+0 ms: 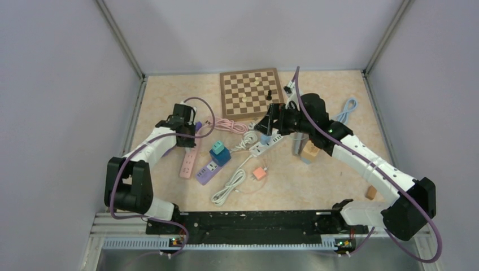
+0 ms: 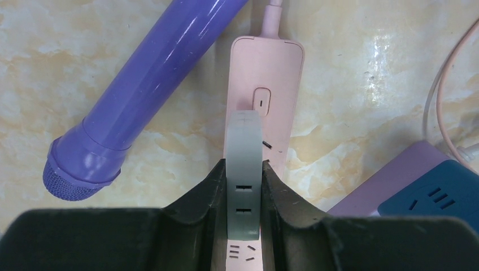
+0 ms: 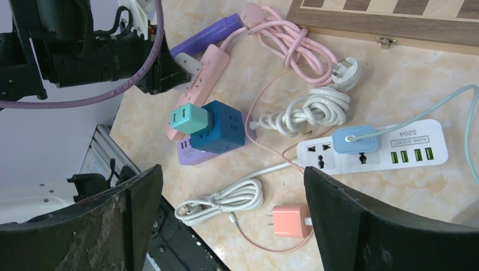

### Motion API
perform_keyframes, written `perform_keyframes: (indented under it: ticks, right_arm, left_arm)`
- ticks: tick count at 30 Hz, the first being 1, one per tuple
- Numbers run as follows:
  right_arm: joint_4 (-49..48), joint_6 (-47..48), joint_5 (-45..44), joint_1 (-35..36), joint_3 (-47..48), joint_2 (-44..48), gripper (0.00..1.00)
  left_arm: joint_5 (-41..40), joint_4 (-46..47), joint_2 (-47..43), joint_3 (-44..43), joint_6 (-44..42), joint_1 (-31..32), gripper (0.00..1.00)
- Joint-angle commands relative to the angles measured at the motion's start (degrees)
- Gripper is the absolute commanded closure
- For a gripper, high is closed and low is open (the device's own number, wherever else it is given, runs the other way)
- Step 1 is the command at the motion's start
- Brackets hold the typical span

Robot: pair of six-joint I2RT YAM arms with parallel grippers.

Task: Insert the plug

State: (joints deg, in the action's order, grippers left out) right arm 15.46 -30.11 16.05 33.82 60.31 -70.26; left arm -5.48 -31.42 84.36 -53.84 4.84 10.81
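Purple tube (image 2: 152, 79) lies close beside pink power strip (image 2: 265, 65); lilac power strip opposite side.

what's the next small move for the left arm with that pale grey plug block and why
Probably a short press straight down. The left gripper is shut on the pale grey rectangular plug block, which sits over the pink plastic power strip just below its switch, lined up along it. Whether the prongs are in is hidden, so press before letting go.

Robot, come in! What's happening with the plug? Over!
Left gripper shut on pale plug, over pink power strip. Right gripper open, holding nothing. Purple microphone lies beside the strip, not blocking.
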Motion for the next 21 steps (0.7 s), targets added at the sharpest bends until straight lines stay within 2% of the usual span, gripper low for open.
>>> perform_keyframes:
  ticks: [1, 9, 12, 14, 16, 17, 19, 20, 21]
  right_arm:
    - [-2.00, 0.07, -0.93, -0.85, 0.84, 1.08, 0.08]
    - [-2.52, -0.25, -1.58, -0.86, 0.55, 1.25, 0.08]
    - [-2.50, -0.27, -1.81, -0.87, 0.71, 1.34, 0.08]
    - [-2.48, -0.19, -1.86, -0.85, 0.94, 1.31, 0.08]
    - [-2.44, -0.16, -1.77, -0.87, 1.24, 1.21, 0.08]
    - [-2.31, -0.13, -1.69, -0.87, 1.47, 1.08, 0.08]
    - [-2.16, 0.03, -1.53, -0.86, 1.81, 0.85, 0.08]
    - [-2.00, 0.16, -1.47, -0.86, 1.95, 0.76, 0.08]
    - [-1.89, 0.21, -1.47, -0.90, 2.12, 0.69, 0.08]
  left_arm:
    - [3.79, 1.89, 3.62, 3.97, 6.09, 0.27, 1.00]
    - [4.38, 0.79, 6.33, 3.02, 7.05, 0.27, 1.00]
    - [2.76, 0.88, 4.69, 2.28, 6.70, 0.27, 1.00]
    - [1.40, 0.04, 2.73, 0.16, 6.59, 0.27, 0.83]
    - [0.67, -0.50, 0.60, -2.38, 6.40, 0.27, 0.55]
    - [0.64, -0.63, -0.32, -3.72, 6.10, 0.27, 0.45]
    - [1.18, -1.05, -1.88, -6.65, 5.06, 0.22, 0.34]
    - [1.70, -1.31, -2.46, -7.96, 4.41, 0.26, 0.22]
    - [2.00, -1.82, -2.83, -9.19, 3.85, 0.27, 0.18]
